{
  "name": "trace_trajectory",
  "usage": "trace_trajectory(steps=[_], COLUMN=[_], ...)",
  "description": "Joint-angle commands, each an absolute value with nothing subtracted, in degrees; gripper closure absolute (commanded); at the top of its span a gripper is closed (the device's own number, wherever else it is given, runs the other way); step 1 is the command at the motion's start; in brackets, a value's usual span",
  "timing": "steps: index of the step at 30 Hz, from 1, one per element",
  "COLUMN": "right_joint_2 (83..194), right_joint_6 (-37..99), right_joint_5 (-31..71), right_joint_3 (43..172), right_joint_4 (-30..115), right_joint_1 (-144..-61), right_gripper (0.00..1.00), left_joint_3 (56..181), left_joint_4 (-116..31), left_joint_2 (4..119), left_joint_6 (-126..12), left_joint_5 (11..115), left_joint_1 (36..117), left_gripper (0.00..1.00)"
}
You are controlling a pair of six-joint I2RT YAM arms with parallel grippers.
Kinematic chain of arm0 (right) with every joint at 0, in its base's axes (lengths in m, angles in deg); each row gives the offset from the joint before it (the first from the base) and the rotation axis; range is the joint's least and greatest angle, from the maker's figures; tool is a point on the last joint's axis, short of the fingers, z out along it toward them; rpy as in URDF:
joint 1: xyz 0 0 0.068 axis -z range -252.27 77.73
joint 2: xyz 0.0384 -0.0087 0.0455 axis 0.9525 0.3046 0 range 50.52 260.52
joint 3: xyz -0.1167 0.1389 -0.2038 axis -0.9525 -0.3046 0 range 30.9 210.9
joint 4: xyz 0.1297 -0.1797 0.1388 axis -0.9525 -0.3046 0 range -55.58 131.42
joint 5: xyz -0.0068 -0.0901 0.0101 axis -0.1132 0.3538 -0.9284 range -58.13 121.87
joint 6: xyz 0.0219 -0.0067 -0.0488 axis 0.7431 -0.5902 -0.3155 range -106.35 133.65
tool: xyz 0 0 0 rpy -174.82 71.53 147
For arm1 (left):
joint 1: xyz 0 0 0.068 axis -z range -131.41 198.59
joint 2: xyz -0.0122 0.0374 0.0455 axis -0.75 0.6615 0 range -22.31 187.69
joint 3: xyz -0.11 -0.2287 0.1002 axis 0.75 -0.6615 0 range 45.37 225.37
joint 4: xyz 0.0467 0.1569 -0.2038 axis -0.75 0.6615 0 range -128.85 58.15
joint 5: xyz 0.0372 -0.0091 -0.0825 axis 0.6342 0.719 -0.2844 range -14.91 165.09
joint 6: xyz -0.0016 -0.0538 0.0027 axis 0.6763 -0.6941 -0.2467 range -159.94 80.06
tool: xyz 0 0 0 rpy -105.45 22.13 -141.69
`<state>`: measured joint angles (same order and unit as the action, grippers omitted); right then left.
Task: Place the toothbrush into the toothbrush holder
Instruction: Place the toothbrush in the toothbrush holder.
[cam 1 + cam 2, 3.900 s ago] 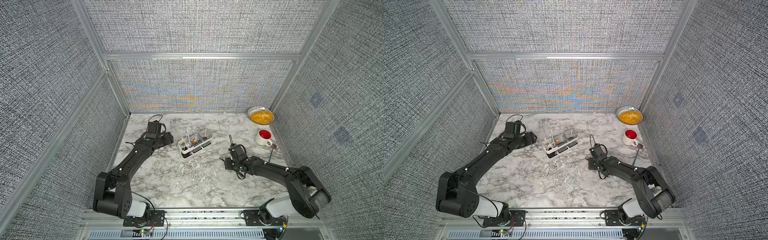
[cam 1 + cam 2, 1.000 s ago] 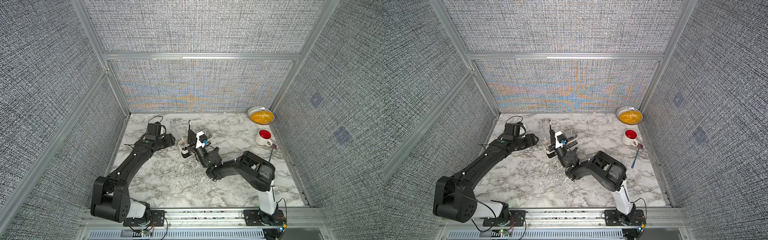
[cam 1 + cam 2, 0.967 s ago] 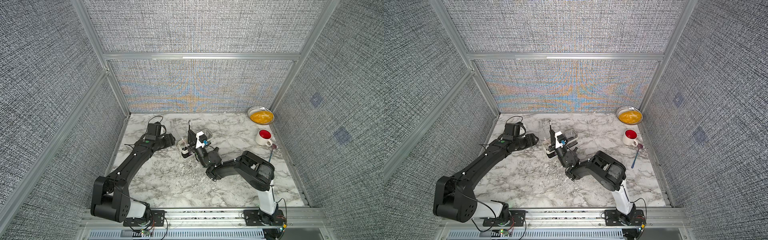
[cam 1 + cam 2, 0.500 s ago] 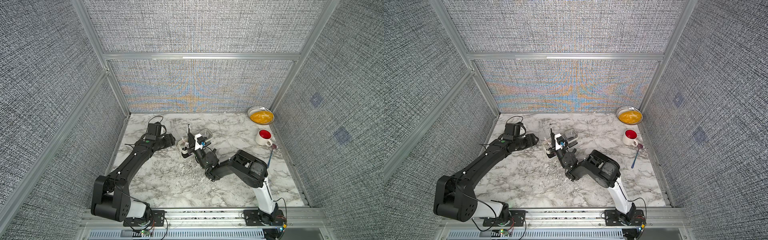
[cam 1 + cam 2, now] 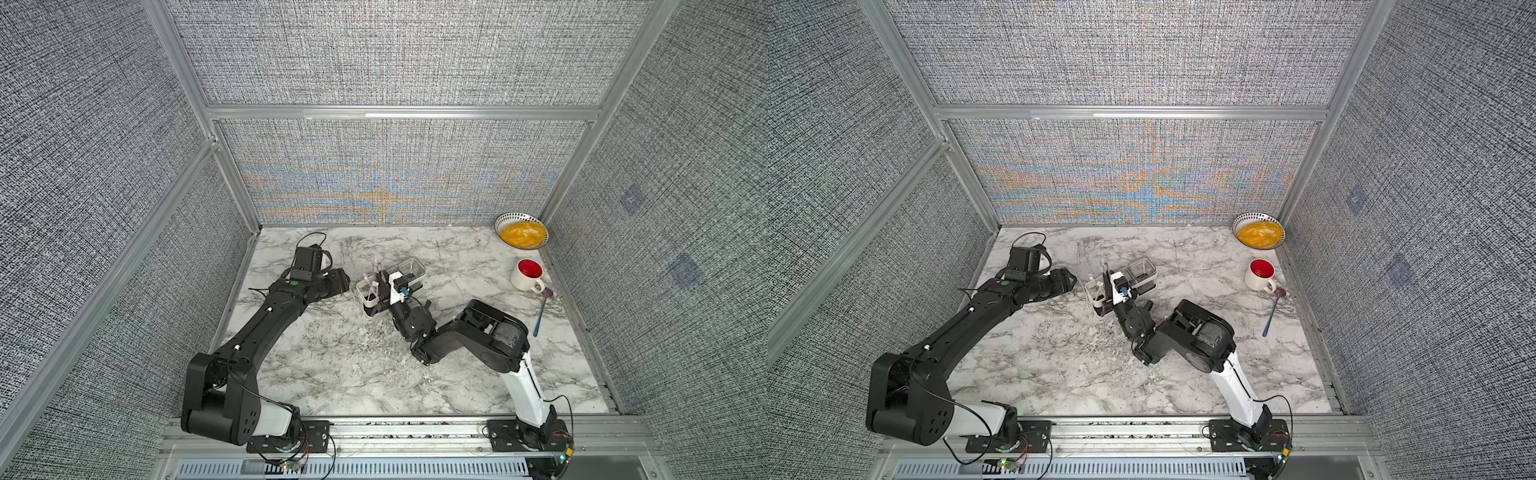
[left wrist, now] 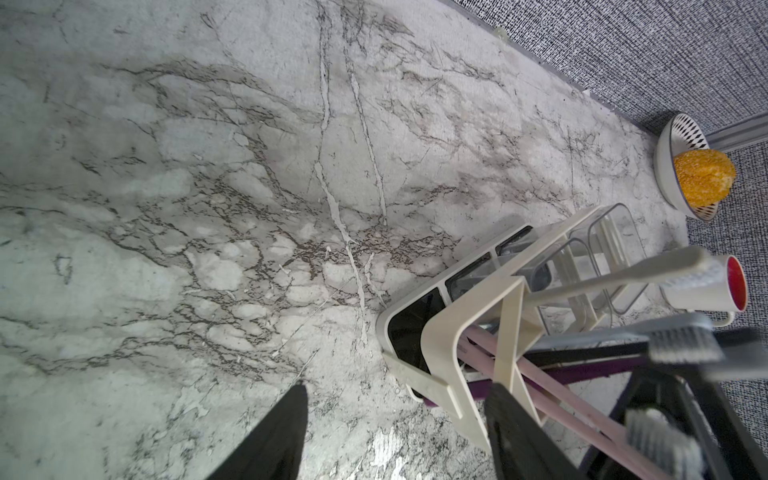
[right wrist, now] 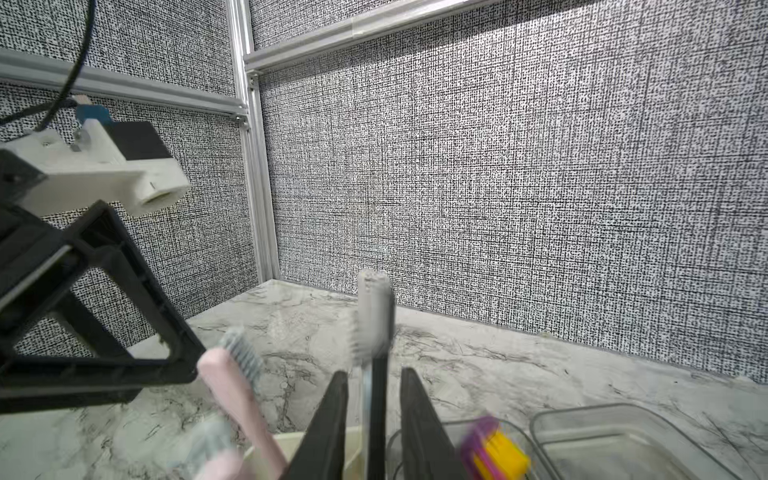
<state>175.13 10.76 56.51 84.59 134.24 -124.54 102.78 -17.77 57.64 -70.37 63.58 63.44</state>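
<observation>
Straddling the toothbrush (image 7: 375, 324), right claw (image 7: 376, 374) stands narrowly parted: daylight either side of the black handle, no grip. Toothbrush sits between the jaws, its foot below them in the holder (image 6: 473, 299), end section by the look of it. Long axis near upright; bristle head above the claw, pointing up. Just beside leans a pink brush (image 7: 232, 386). Left claw (image 6: 399, 387) wide, empty, at the holder's end. Judged step: release, nearly done. Next: widen, then back straight off without nudging the handle.
</observation>
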Motion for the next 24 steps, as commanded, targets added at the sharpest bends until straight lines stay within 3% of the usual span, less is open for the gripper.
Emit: trace_trajectory(steps=[1,8,16,24], right_joint_2=[174.3,171.4,164.0,149.3], right_joint_6=[10.9,10.1,8.9,16.5], right_joint_5=[56.3,56.1,55.9,54.7], right_joint_3=[84.1,82.0,77.9,68.1], right_joint_4=[143.6,144.1,141.1,122.9], right_joint_1=[-124.7,-125.2,-125.6,-127.0], right_gripper=[0.7,0.65,0.54,0.45], left_joint_3=[103.1,103.1,103.1,102.4], left_joint_4=[-17.8,-17.8,-17.6,-14.9], left_joint_2=[57.2,57.1,56.8,58.2], left_joint_6=[-70.1,-70.1,-70.0,-71.0], left_joint_5=[64.0,64.0,64.3,67.9], left_joint_1=[63.4,63.3,63.3,63.3], left_gripper=[0.3,0.3,0.3,0.3])
